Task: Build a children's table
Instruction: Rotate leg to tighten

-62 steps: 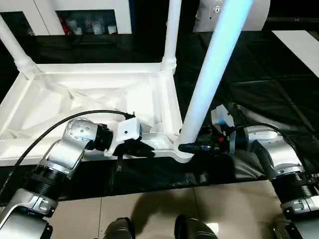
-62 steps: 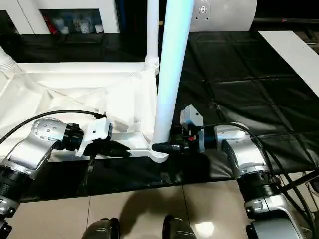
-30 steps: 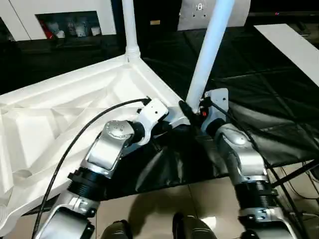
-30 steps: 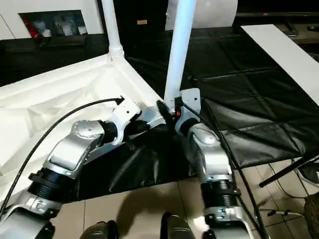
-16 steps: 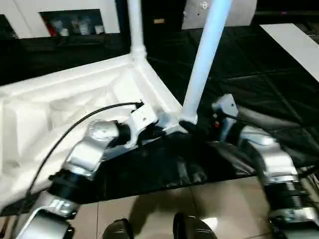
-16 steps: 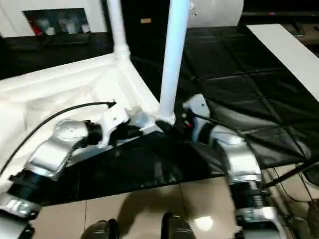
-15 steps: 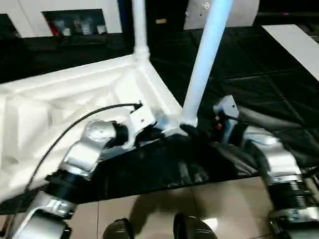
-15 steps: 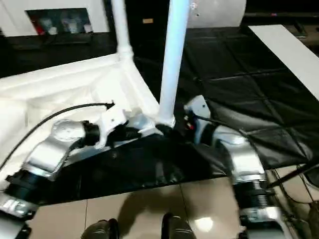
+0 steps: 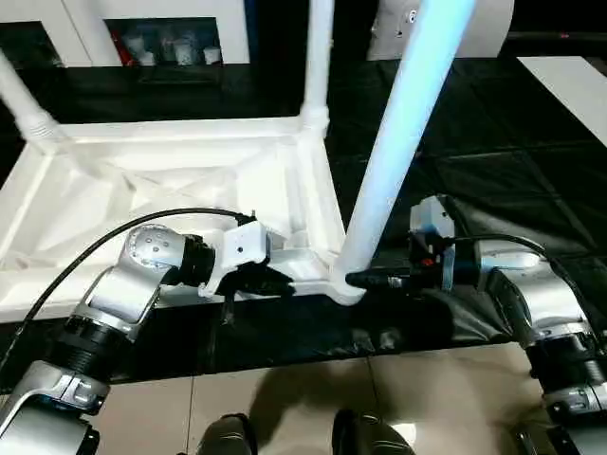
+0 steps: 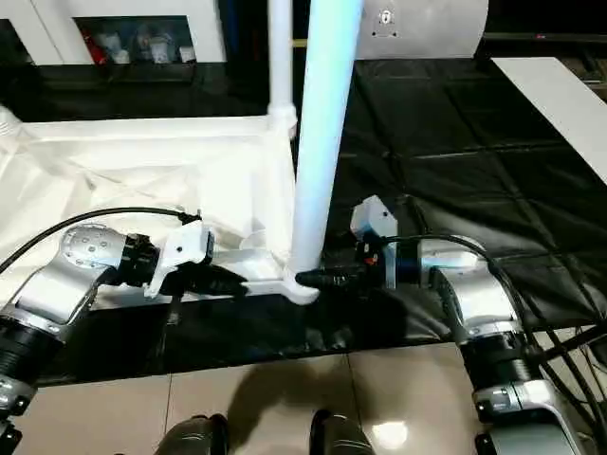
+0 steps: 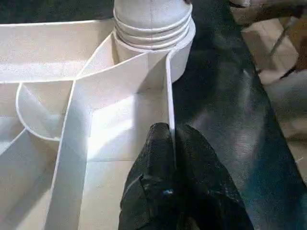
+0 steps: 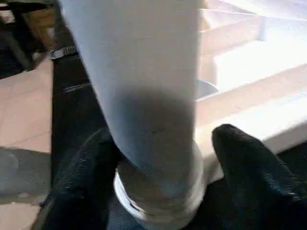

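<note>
The children's table lies upside down, its ribbed white top (image 9: 142,180) on a black mat. A leg stands in the far right corner (image 9: 318,57) and another in the far left corner (image 9: 24,100). The near right leg (image 9: 398,142) rises from its round socket (image 9: 343,284). My left gripper (image 9: 280,282) is shut on the top's near rim beside that socket, with the thin wall (image 11: 169,96) running in between its fingers. My right gripper (image 9: 358,279) reaches in from the right and is open around the base of the near leg (image 12: 148,96), one black finger (image 12: 249,167) on each side.
The black mat (image 9: 474,142) spreads to the right and behind the table. Pale floor tiles (image 9: 285,398) and my feet (image 9: 228,438) lie at the near edge. White shelving (image 9: 161,38) and a pale rounded unit (image 10: 417,28) stand at the back, and a white board (image 9: 579,85) at far right.
The table has turned, while the floor and my feet have stayed nearly in place. My right arm is still on the right side of the near leg. The left grip on the rim is unchanged.
</note>
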